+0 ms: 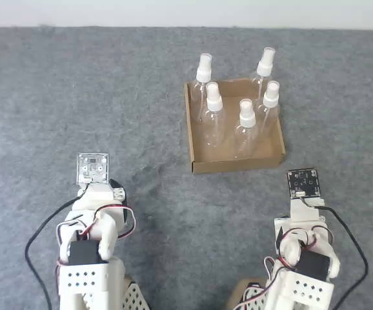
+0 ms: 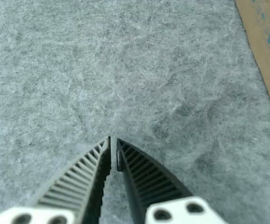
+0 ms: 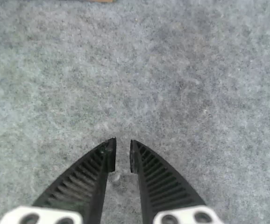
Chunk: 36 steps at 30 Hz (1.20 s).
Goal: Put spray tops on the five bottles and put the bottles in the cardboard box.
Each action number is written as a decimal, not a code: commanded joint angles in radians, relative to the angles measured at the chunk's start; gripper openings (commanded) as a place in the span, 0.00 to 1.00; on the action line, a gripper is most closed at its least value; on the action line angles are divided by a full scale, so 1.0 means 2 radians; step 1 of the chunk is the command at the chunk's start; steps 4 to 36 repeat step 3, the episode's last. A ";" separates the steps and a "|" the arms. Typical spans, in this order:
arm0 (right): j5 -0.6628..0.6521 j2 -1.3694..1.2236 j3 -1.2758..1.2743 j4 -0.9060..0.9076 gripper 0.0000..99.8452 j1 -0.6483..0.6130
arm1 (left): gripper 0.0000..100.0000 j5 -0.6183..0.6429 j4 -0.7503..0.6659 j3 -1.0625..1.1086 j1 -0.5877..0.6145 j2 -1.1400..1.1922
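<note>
Bottles, five, clear with white spray tops fitted, all standing upright inside the cardboard box (image 1: 238,165) on the far middle part of the grey felt table (image 1: 77,97). Two stand at the box's far wall: bottle at far-left corner (image 1: 202,82), bottle at far right (image 1: 262,72). Three stand nearer: one on the left side (image 1: 213,119), one in the middle (image 1: 245,132), one on the right side (image 1: 270,111), close together. Near edge of the box floor is bare. Left arm (image 1: 90,248) sits folded at the near edge of the table, well apart from the box; left gripper (image 2: 113,140) points down at bare felt, jaws closed tip to tip, holding nothing; a corner of the box (image 2: 266,46) lies off to its side. Right arm (image 1: 302,255) also folded at the near edge, just short of the box's near-right corner; right gripper (image 3: 122,142) over bare felt, jaws drawn together with only a thin slit between the tips, nothing between them.
</note>
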State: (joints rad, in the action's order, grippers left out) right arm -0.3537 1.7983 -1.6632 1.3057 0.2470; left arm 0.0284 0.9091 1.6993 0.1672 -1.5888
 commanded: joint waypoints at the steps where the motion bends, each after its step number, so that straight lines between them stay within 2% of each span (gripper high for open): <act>1: -0.007 0.011 -0.011 0.003 0.01 0.004 | 0.01 -0.001 0.004 -0.003 0.004 0.000; 36: -0.007 0.011 -0.011 0.003 0.01 0.004 | 0.01 -0.001 0.004 -0.003 0.004 0.000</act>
